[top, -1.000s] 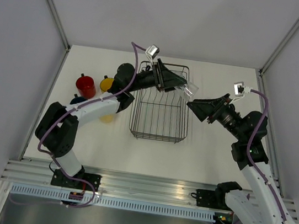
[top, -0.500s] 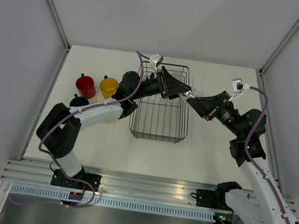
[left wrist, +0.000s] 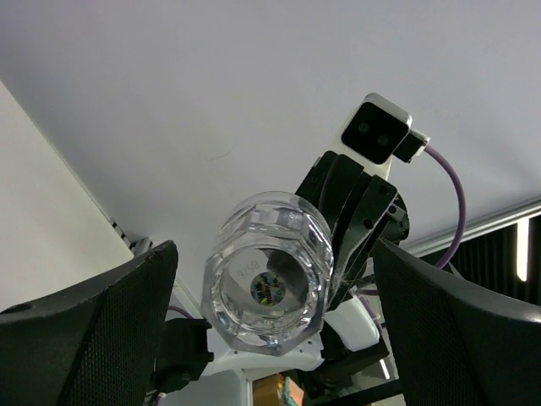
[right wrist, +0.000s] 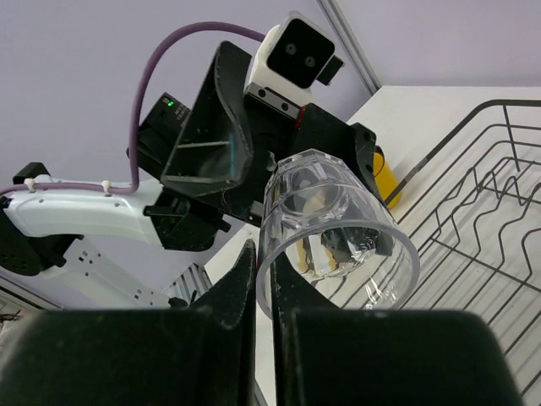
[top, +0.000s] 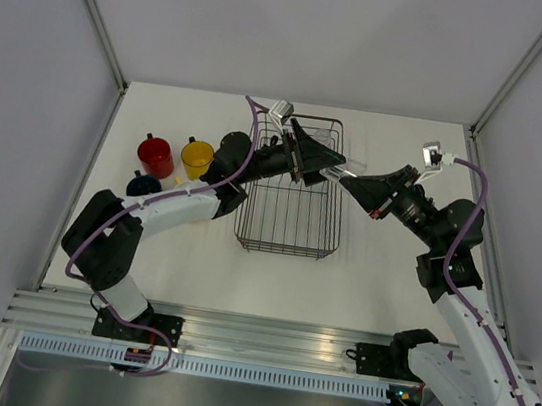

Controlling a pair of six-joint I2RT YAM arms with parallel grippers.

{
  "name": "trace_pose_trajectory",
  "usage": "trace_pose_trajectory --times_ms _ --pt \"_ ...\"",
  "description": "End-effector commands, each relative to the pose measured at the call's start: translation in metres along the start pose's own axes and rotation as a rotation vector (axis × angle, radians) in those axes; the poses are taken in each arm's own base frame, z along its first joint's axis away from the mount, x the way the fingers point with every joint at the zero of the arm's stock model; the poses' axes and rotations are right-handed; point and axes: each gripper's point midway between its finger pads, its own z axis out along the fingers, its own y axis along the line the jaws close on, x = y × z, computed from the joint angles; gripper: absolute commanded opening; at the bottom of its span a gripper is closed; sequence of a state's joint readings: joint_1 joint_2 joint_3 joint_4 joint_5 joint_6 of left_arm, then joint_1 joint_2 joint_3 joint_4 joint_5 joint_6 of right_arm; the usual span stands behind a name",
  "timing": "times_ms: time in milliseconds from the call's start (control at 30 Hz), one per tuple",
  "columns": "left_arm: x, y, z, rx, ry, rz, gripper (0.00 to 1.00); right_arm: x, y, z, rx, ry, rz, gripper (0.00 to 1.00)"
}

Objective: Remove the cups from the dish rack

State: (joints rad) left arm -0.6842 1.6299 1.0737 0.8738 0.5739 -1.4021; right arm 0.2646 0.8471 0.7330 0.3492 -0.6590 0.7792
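Right gripper jaws pinch the rim of a glass tumbler over the dish rack. Left gripper jaws stand wide apart, not touching it.

Over the far right corner of the dish rack: blocked by the left hand and right hand, tip to tip, with a glass tumbler between. Left of the rack: crowded by a red mug, a yellow mug and a dark blue mug, with the left arm stretched above. Right of the rack: bare counter, with the right arm stretched above. In front of the rack: bare counter, open for passage. Hemmed by walls at the far, left and right edges.
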Motion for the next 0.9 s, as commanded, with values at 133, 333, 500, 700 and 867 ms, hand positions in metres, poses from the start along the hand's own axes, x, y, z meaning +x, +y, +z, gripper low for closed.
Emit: trace_pose_trajectory --times_ms 133,333,500,700,867 --pt "-0.015 0.015 -0.013 -0.246 -0.034 0.215 1.0 -0.01 0.002 -0.008 0.051 -0.004 -0.161 0.01" --pt "-0.063 0.037 -0.045 -0.58 -0.169 0.453 1.0 -0.011 -0.056 -0.029 0.411 0.064 -0.241 0.0" --pt "-0.054 0.033 -0.067 -0.647 -0.109 0.53 1.0 -0.017 -0.1 -0.047 0.677 0.126 -0.263 0.0" --pt "-0.028 0.021 -0.099 -0.69 -0.014 0.582 1.0 -0.039 -0.159 -0.08 1.088 0.156 -0.308 0.01" --pt "-0.011 0.006 -0.144 -0.735 -0.047 0.61 1.0 -0.051 -0.185 -0.083 1.218 0.205 -0.317 0.0"
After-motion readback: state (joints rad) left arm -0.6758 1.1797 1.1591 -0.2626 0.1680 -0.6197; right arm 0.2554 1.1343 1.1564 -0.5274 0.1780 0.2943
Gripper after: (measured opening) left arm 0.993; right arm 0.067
